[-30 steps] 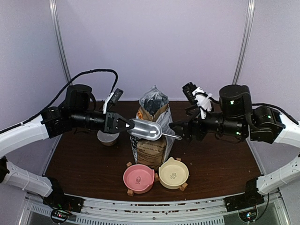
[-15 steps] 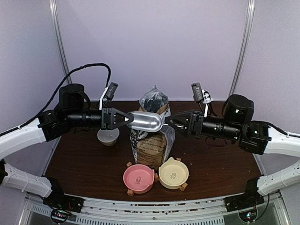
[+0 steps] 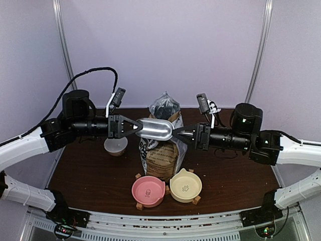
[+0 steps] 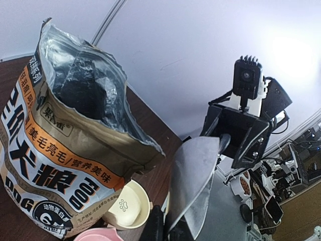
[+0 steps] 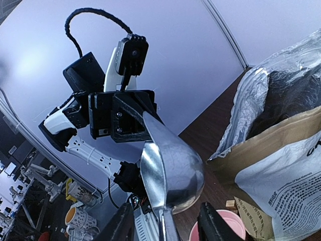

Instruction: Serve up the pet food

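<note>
Centring scoop (image 3: 156, 129) handle between your right gripper's (image 3: 180, 134) open jaws, squeeze firmly before left gripper (image 3: 134, 128), clamped on scoop, releases. Pet food unseen, probably inside bag (image 3: 161, 153), bench centre.

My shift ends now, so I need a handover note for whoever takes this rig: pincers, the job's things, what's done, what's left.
Left pincer: shut on the bowl end of the metal scoop, which it holds in the air near the top of the open pet food bag.
Right pincer: open, fingers either side of the scoop's handle.
No pet food visible; the bag's inside is too dark.
Pink bowl and cream bowl: empty, in front of the bag.
Done: scoop lifted. Left: scoop kibble, fill bowls.
</note>
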`<action>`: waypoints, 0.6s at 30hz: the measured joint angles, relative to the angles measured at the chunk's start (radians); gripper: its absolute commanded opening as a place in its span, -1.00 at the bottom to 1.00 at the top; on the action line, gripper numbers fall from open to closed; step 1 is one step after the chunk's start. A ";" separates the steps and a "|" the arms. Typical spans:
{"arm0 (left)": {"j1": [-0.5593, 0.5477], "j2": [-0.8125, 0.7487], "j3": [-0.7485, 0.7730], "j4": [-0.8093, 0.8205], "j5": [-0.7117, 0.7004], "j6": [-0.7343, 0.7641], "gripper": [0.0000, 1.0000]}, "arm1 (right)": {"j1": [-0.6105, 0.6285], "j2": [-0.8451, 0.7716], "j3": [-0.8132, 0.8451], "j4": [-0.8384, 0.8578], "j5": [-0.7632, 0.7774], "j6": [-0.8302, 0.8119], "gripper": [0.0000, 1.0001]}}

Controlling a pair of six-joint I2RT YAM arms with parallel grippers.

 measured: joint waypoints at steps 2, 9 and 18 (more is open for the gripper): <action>0.000 0.000 0.000 0.007 0.000 -0.002 -1.00 | 0.000 0.004 0.000 -0.002 -0.004 0.003 -0.30; 0.000 -0.002 -0.001 0.010 0.000 -0.003 -1.00 | -0.002 0.005 0.000 -0.002 -0.006 0.007 -0.43; 0.000 -0.005 -0.005 0.013 0.002 -0.007 -1.00 | -0.003 0.003 -0.001 0.005 -0.004 0.010 -0.87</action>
